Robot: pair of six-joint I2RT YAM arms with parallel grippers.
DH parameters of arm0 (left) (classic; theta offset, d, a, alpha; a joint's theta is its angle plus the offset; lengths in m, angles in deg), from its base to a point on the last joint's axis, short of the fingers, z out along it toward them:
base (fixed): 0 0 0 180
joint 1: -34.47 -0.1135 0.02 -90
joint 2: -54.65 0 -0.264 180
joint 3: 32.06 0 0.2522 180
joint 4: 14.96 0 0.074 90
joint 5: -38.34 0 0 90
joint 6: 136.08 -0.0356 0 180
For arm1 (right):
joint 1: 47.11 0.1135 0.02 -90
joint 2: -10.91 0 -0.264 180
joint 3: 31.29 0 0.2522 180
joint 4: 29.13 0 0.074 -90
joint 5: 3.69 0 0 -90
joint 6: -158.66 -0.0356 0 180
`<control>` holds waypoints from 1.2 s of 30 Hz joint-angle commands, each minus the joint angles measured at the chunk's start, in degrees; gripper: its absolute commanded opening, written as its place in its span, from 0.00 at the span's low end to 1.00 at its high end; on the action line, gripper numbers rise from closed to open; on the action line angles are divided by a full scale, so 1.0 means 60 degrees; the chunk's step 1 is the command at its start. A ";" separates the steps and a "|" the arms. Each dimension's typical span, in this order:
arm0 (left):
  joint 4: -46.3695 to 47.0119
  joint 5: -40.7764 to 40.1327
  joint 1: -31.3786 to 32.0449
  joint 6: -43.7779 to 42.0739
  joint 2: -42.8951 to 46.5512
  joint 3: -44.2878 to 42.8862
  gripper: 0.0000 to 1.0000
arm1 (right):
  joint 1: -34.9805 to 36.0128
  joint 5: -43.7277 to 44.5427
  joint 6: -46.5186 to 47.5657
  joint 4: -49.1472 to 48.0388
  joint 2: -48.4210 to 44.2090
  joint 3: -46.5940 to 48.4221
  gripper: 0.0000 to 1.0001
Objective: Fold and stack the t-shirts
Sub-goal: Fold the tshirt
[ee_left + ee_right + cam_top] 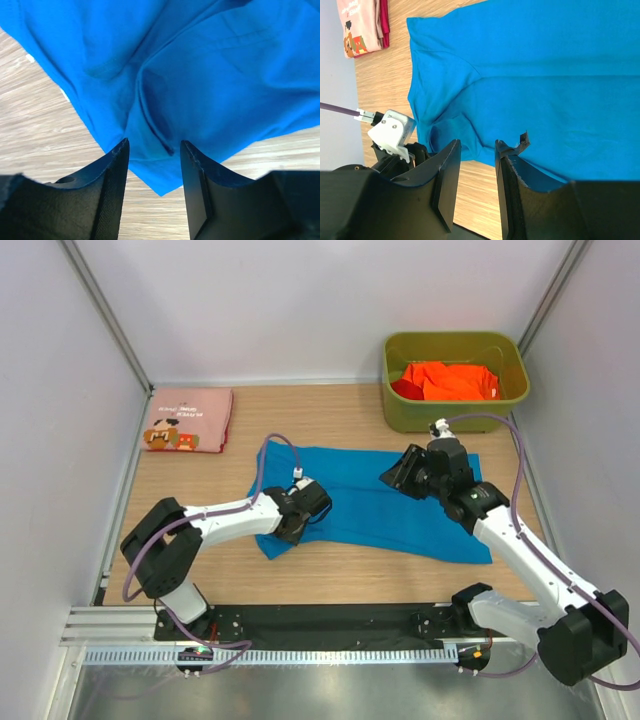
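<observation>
On the middle of the table (330,575) the blue t-shirt (400,505) lies spread out. We judge its fold is only beginning. Our left gripper (152,145) sits low at the shirt's near left corner, jaws half apart with the hem between them but not pinched. Our right gripper (477,145) hovers above the cloth, also half open and holding nothing. Next we need to close the left jaws on that corner and bring the right gripper down to a matching edge. The pink t-shirt (187,420) lies folded at the far left, and an orange t-shirt (450,380) waits in the bin (400,415).
</observation>
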 commanded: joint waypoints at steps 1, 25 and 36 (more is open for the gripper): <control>-0.0151 -0.0741 0.0000 0.0283 0.0029 -0.0290 0.46 | -0.0054 0.0188 0.0194 0.0116 -0.0388 -0.0021 0.40; 0.0319 -0.0522 -0.0820 -0.0128 -0.0278 -0.0553 0.36 | -0.0215 0.2591 -0.0743 0.1963 -0.2029 -0.0666 0.42; 0.0275 -0.0434 -0.1011 -0.0069 -0.0176 -0.0641 0.14 | -0.0201 0.2955 -0.0903 0.2050 -0.2029 -0.0783 0.42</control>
